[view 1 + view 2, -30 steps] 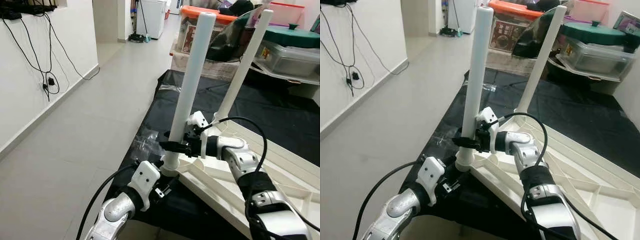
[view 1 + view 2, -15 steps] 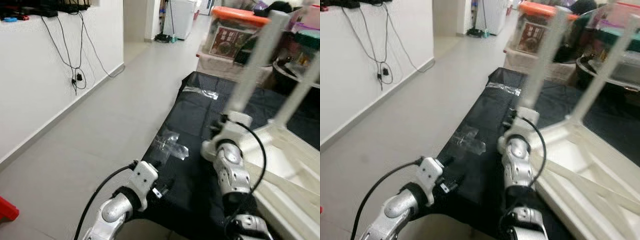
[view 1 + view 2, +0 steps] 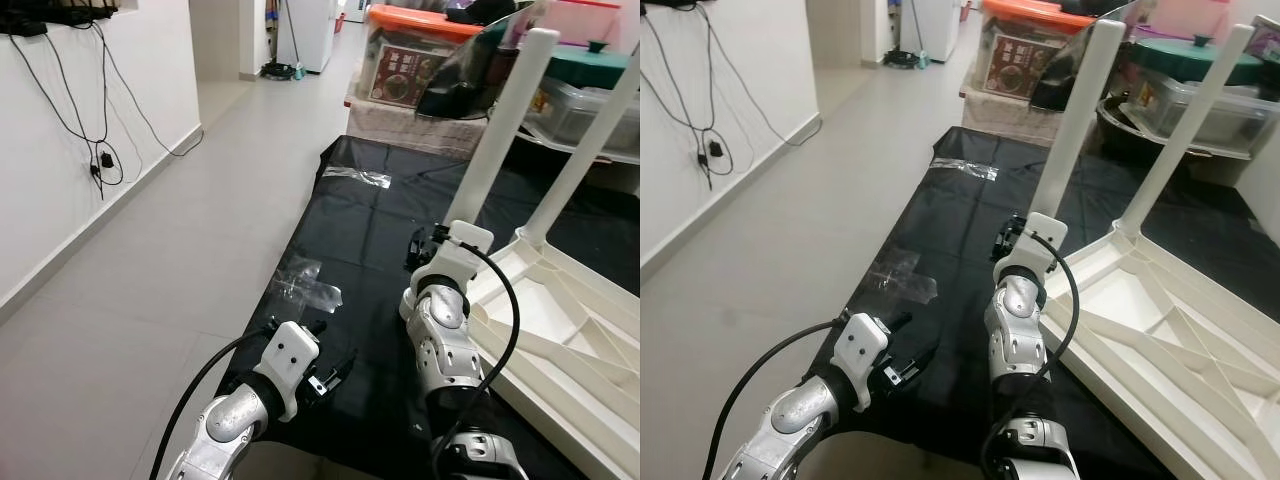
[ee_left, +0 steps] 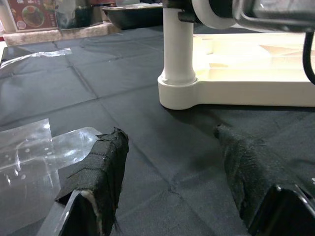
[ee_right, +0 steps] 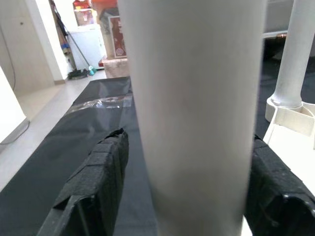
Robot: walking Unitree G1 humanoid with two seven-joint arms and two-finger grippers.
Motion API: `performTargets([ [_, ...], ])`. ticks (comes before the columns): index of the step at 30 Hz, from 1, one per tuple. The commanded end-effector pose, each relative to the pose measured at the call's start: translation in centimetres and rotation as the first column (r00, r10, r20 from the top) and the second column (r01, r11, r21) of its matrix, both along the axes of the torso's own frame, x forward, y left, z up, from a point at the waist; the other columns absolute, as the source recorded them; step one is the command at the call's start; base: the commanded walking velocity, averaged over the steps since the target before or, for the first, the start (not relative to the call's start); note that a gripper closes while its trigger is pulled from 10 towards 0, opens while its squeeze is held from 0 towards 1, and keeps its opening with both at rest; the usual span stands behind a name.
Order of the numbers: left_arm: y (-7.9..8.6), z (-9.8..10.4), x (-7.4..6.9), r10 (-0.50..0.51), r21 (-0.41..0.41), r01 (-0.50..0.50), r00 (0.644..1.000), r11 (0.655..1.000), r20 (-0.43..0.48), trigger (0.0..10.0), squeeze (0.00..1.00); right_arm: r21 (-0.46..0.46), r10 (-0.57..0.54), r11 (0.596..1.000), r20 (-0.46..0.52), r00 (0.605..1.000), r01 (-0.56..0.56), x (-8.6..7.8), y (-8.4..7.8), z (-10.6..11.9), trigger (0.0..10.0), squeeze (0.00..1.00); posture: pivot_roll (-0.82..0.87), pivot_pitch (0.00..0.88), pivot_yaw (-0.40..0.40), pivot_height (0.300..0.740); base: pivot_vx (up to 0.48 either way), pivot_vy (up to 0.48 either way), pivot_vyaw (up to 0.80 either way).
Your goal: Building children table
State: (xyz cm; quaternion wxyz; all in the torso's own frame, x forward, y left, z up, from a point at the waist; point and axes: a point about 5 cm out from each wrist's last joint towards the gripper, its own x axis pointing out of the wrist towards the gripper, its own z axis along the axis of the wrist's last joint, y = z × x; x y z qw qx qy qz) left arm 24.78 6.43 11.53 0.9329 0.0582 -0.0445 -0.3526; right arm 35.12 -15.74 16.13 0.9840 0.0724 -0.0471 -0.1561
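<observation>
The white children's table [image 3: 560,320] lies upside down on a black sheet [image 3: 380,230] spread over a table top, at the right of the scene, with its ribbed underside facing up. Two white legs stand up from its far corners: the nearer-left leg [image 3: 505,125] rises from the corner socket at the table's left edge, and the second leg [image 3: 590,140] stands farther right.

The right gripper [image 5: 184,147] is at the nearer-left leg, low down near its socket. In the right wrist view the leg runs between the two black fingers [image 5: 96,182], one on each side of it, and the claw is open around the leg. The right arm [image 3: 445,340] reaches up from the near edge of the scene toward that corner.

The left gripper [image 4: 170,167] hovers low over the black sheet, to the left of the table's corner, its fingers [image 4: 101,172] spread wide and holding nothing. A crumpled piece of clear plastic [image 3: 305,280] lies on the sheet just beside it.

Beyond the sheet stand storage boxes, one with an orange lid [image 3: 420,22]. A white wall with hanging cables [image 3: 100,110] runs along the left.
</observation>
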Motion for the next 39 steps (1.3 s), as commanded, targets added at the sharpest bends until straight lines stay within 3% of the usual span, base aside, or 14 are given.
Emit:
performTargets([
  [1,-0.1,0.0,0.0,-0.005,-0.004,0.005,1.0,1.0,-0.006,10.0,0.0,-0.062,0.039,0.997,0.039,0.998,-0.037,-0.5,0.1,0.4,10.0,0.0,0.17,0.0,-0.13,0.74,0.0,0.0,0.0],
  [5,-0.1,0.0,0.0,-0.005,-0.004,0.005,1.0,1.0,-0.005,10.0,0.0,-0.138,0.056,0.989,0.049,0.997,-0.048,-1.4,-0.7,0.2,10.0,0.0,0.16,0.0,-0.13,0.74,0.0,0.0,0.0],
  [8,-0.2,0.1,0.0,-0.004,-0.006,0.004,1.0,1.0,-0.008,10.0,0.0,-0.182,0.102,0.979,0.022,0.995,-0.096,-3.6,-1.7,-1.3,10.0,0.0,0.16,0.0,-0.126,0.74,0.0,0.0,0.0],
  [13,-0.1,0.1,0.1,-0.004,-0.008,0.004,1.0,1.0,-0.012,10.0,0.0,-0.175,0.205,0.963,-0.021,0.978,-0.206,-6.0,-2.5,-3.0,10.0,0.0,0.15,0.0,-0.119,0.74,0.0,0.0,0.0],
  [18,-0.2,0.1,0.1,-0.004,-0.009,0.004,1.0,1.0,-0.015,10.0,0.0,-0.147,0.274,0.949,-0.057,0.96,-0.279,-7.0,-3.0,-3.6,10.0,0.0,0.14,0.0,-0.115,0.74,0.0,0.0,0.0],
  [22,-0.2,0.0,0.0,-0.002,-0.005,0.002,1.0,1.0,-0.019,10.0,0.0,-0.138,0.381,0.9,-0.217,0.899,-0.414,-7.7,-5.8,-4.4,10.0,0.0,0.13,0.0,-0.11,0.74,0.0,0.0,0.0],
  [23,-0.2,0.0,0.0,-0.001,-0.003,0.001,1.0,1.0,-0.022,10.0,0.0,-0.119,0.399,0.88,-0.342,0.851,-0.46,-8.0,-8.0,-5.0,10.0,0.0,0.13,0.0,-0.11,0.74,0.0,0.0,0.0],
  [24,-0.2,0.0,0.0,-0.001,-0.003,0.001,1.0,1.0,-0.022,10.0,0.0,-0.119,0.399,0.88,-0.342,0.851,-0.46,-8.0,-8.0,-5.0,10.0,0.0,0.13,0.0,-0.11,0.74,0.0,0.0,0.0],
  [25,-0.2,0.0,0.0,-0.001,-0.004,0.001,1.0,1.0,-0.023,10.0,0.0,-0.115,0.384,0.875,-0.428,0.818,-0.471,-8.2,-10.2,-5.0,10.0,0.0,0.12,0.0,-0.109,0.74,0.0,0.0,0.0],
  [28,-0.2,0.0,0.0,0.0,-0.006,0.0,1.0,1.0,-0.028,10.0,0.0,-0.081,0.38,0.884,-0.449,0.809,-0.461,-8.3,-11.8,-4.5,10.0,0.0,0.12,0.0,-0.109,0.74,0.0,0.0,0.0],
  [29,-0.1,0.0,0.0,0.002,-0.003,-0.003,1.0,1.0,-0.031,10.0,0.0,-0.08,0.374,0.895,-0.401,0.836,-0.439,-8.1,-12.6,-3.3,10.0,0.0,0.12,0.0,-0.111,0.74,0.0,0.0,0.0],
  [31,-0.1,-0.1,0.0,0.001,0.011,-0.001,0.999,1.0,-0.033,10.0,0.0,-0.106,0.347,0.914,-0.293,0.891,-0.391,-7.6,-12.4,-1.7,10.0,0.0,0.12,0.0,-0.109,0.74,0.0,0.0,0.0],
  [34,-0.1,-0.1,0.0,-0.001,0.019,0.002,0.999,1.0,-0.033,10.0,0.0,-0.105,0.358,0.911,-0.276,0.892,-0.398,-7.6,-11.9,-1.6,10.0,0.0,0.12,0.0,-0.109,0.74,0.0,0.0,0.0],
  [39,-0.1,-0.1,0.0,-0.001,0.028,0.002,0.999,1.0,-0.034,10.0,0.0,-0.058,0.451,0.864,-0.354,0.819,-0.501,-7.9,-10.3,-2.6,10.0,0.0,0.12,0.0,-0.109,0.74,0.0,0.0,0.0],
])
